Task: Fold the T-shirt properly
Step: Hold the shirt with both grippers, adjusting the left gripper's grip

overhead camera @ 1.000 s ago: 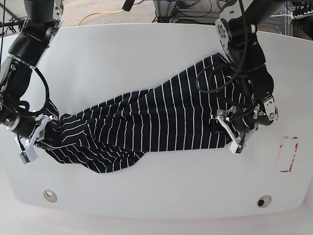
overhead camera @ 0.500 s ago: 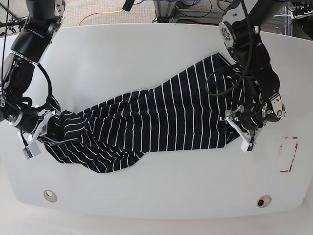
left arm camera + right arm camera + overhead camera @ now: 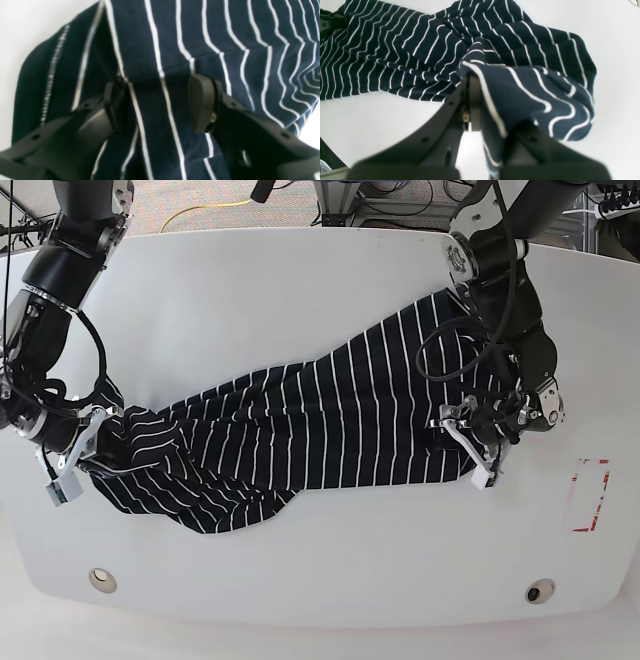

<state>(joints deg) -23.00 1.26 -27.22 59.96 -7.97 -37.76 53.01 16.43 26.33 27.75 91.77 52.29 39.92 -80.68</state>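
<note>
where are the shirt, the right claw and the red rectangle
shirt (image 3: 330,430), base view, middle of the striped body
right claw (image 3: 70,470), base view, between its tips at the shirt's end
red rectangle (image 3: 588,496), base view, its outline on the table

1 T-shirt (image 3: 320,430), 1 table (image 3: 300,290), 2 arms, and 1 red-marked rectangle (image 3: 587,494).

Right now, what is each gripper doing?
Left gripper: open, jaws apart astride the dark navy white-striped fabric T-shirt, not clamped.
Right gripper: shut on the T-shirt.

White table (image 3: 300,290) under striped T-shirt (image 3: 330,430)
</note>
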